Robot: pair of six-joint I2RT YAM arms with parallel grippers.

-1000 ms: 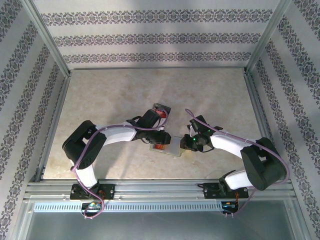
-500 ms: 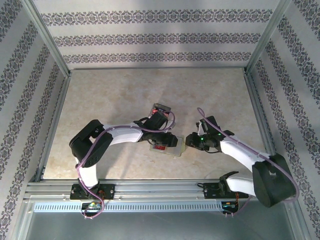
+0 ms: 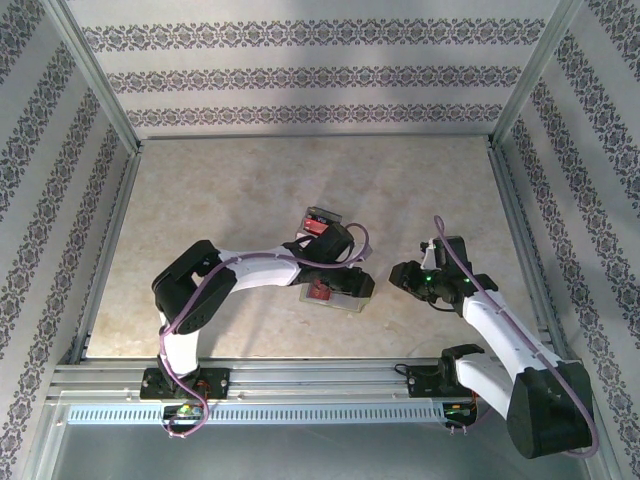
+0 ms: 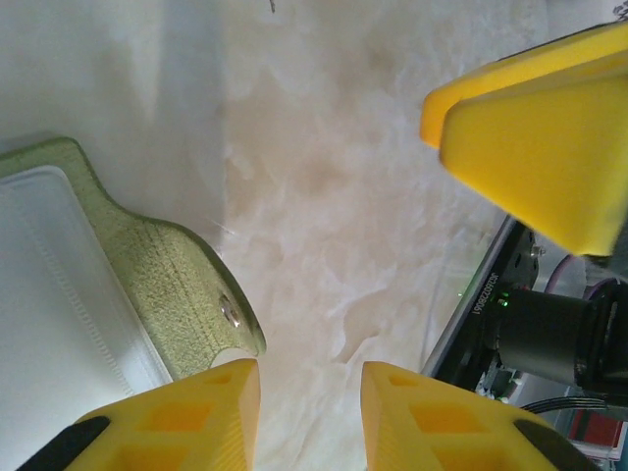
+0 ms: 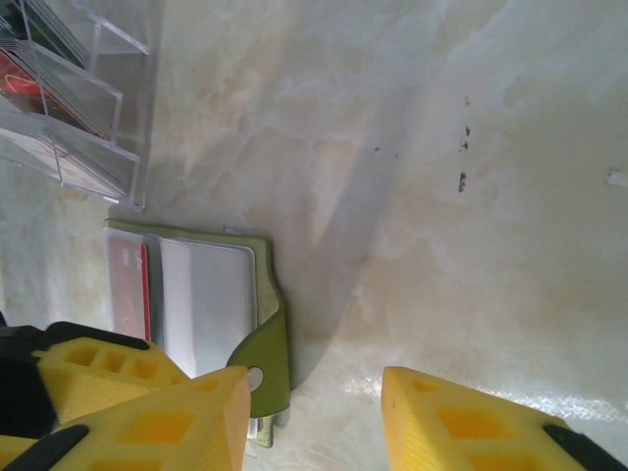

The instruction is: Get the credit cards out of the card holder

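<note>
While the left gripper (image 4: 310, 381) hangs with its fingers a bit apart and empty, right at the card holder's (image 4: 147, 285) edge, the right gripper (image 5: 314, 391) sits partly open nearby. The holder's lying open on the table (image 5: 442, 147), red card (image 5: 129, 285) showing inside.

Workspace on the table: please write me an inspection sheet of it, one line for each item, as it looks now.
Surface: pale marbled table; a few dark specks.
Job's things: card holder lies open and flat, pale grey inside up; red credit card sits in a pocket of it.
Clutter: clear plastic box on the table beyond the holder, red and dark contents.
Grippers: left gripper open, low by the holder's snap tab; right gripper open, over bare table beside the holder.
Cables: purple cable runs along each arm.
Surroundings: patterned walls, metal frame.
</note>
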